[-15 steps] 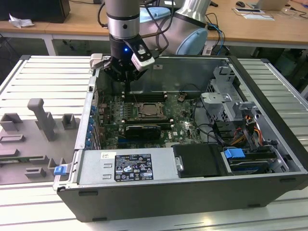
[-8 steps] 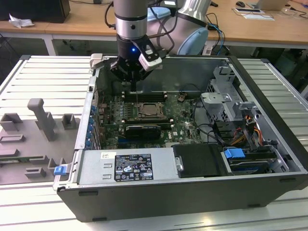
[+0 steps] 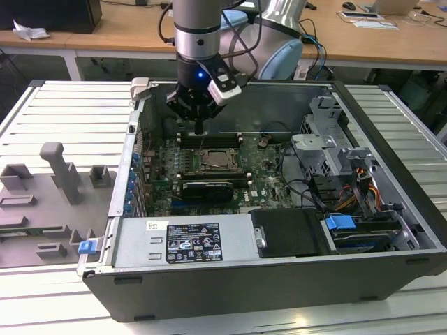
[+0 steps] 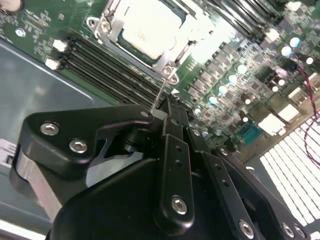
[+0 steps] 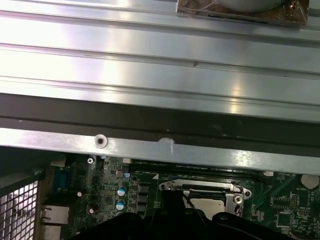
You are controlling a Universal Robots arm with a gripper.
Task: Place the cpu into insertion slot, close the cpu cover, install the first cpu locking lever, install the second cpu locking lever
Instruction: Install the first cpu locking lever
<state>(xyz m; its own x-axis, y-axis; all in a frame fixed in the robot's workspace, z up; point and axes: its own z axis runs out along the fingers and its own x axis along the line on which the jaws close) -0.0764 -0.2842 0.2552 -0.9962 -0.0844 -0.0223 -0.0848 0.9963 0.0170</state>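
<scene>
The insertion slot (image 3: 222,162) sits in the middle of the green board inside the open computer case. The pale cpu (image 4: 150,25) lies in it, and the silvery cpu cover (image 4: 166,61) is down around its face. A thin wire locking lever (image 4: 162,95) rises from the corner of the cover to my fingertips. My gripper (image 3: 200,128) hangs just behind the slot, on its far side in the exterior view, shut on the end of that lever (image 4: 155,111). The first wrist view shows the slot (image 5: 205,192) beyond the dark gripper body.
Long black memory slots (image 4: 110,70) run beside the socket. A grey power supply box (image 3: 181,241) fills the case's front, and a drive cage (image 3: 328,139) with cables stands at the exterior view's right. The case's metal wall (image 5: 160,65) is close behind the gripper. Grey fixtures (image 3: 63,174) lie outside.
</scene>
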